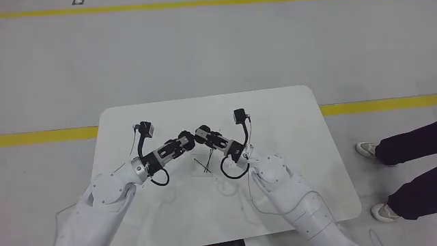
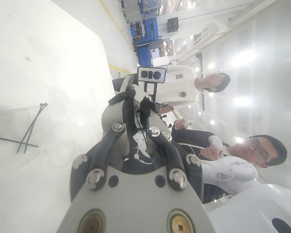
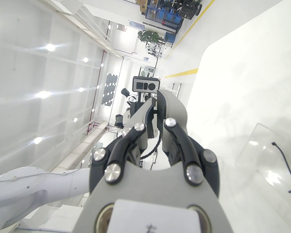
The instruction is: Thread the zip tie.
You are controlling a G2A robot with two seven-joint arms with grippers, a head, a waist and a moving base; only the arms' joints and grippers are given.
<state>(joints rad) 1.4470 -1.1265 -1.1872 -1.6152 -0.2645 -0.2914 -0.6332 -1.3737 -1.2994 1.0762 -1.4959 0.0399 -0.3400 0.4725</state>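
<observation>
Left gripper (image 1: 186, 137) (image 2: 136, 100) raised off white table (image 1: 287, 109), nearly tip to tip with right gripper (image 1: 201, 134) (image 3: 155, 107). Left pincer apart or together: cannot tell. Black zip ties (image 1: 203, 164) (image 2: 31, 126) lie loose on table near both tips, on robot's side. Left wrist view resolves two side by side, third crossing them, all on clear sheet (image 2: 4, 117) (image 3: 257, 151). Right pincer: likewise cannot tell.

Left arm (image 1: 158, 154), right arm (image 1: 231, 149) — angled inward, ends nearly touching.
</observation>
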